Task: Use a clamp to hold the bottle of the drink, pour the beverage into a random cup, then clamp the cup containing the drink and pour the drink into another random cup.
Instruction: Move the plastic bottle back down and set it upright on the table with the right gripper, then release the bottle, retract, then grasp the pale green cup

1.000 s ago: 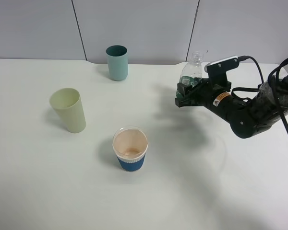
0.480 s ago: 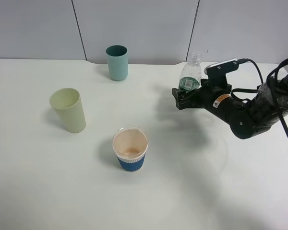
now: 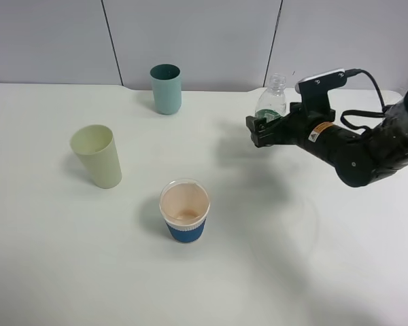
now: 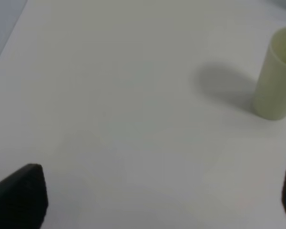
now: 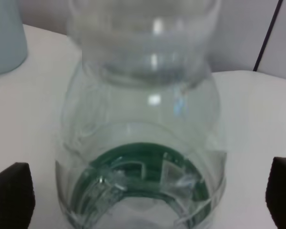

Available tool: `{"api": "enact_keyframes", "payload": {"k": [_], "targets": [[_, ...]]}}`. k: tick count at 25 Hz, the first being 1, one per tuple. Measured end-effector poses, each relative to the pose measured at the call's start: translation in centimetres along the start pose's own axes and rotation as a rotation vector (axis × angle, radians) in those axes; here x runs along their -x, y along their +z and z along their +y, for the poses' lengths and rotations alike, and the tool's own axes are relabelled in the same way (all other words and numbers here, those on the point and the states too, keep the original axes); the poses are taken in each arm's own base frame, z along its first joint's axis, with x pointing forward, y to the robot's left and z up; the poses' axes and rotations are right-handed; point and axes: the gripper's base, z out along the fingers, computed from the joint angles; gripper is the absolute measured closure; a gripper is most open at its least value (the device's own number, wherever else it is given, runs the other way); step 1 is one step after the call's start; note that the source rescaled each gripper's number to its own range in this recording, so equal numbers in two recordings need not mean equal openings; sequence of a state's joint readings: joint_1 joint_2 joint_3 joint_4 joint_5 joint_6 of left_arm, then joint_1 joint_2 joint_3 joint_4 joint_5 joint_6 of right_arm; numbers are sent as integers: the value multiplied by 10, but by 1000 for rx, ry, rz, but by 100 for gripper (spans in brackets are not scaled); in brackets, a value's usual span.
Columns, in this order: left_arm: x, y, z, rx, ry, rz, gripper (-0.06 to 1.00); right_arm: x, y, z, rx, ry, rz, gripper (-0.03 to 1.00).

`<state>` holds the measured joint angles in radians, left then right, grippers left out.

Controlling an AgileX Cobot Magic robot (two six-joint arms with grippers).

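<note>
Exterior high: my right clamp (image 3: 253,131) sits at the bottle (image 3: 273,100), back right of the surface (image 3: 292,272). The bottle is upright and capless, its base hidden behind the clamp. Pale green tumbler (image 3: 98,157) is on the left, teal tumbler (image 3: 166,88) at the back, blue-sleeved paper cup (image 3: 185,212) front centre. All three are upright and well apart.

Left wrist: left clamp (image 4: 155,195) jaws are spread wide, with only bare surface between them. The pale green tumbler stands ahead, off to one side, and is not touched.

Right wrist: the bottle fills the view between my jaws. Both tips stand clear of it with a gap on either side, so no grip. Green label shows through the clear wall. Can't tell the liquid level. The teal tumbler is blurred beyond.
</note>
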<state>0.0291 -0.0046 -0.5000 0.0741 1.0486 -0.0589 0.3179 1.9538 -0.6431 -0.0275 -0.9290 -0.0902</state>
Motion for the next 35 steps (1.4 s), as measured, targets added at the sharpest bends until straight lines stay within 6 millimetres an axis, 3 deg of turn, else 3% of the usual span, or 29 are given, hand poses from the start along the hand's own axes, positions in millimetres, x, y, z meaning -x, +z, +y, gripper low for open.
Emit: {"api": "enact_keyframes", "payload": {"k": [10,20,27,31,35], "targets": [[0,0,0,0,0,0,-6,58,-32,-6,-6,5,-16,0],[0,0,0,0,0,0,-6,121,-91,-27,-115,-32,-100,0],[0,0,0,0,0,0,-6,152,-155,-69,-280,-81,-159,0],[0,0,0,0,0,0,-6,159,-198,-92,-423,-79,-147,0],[0,0,0,0,0,0,-6,161,-240,-99,-535,11,-145,0]]}}
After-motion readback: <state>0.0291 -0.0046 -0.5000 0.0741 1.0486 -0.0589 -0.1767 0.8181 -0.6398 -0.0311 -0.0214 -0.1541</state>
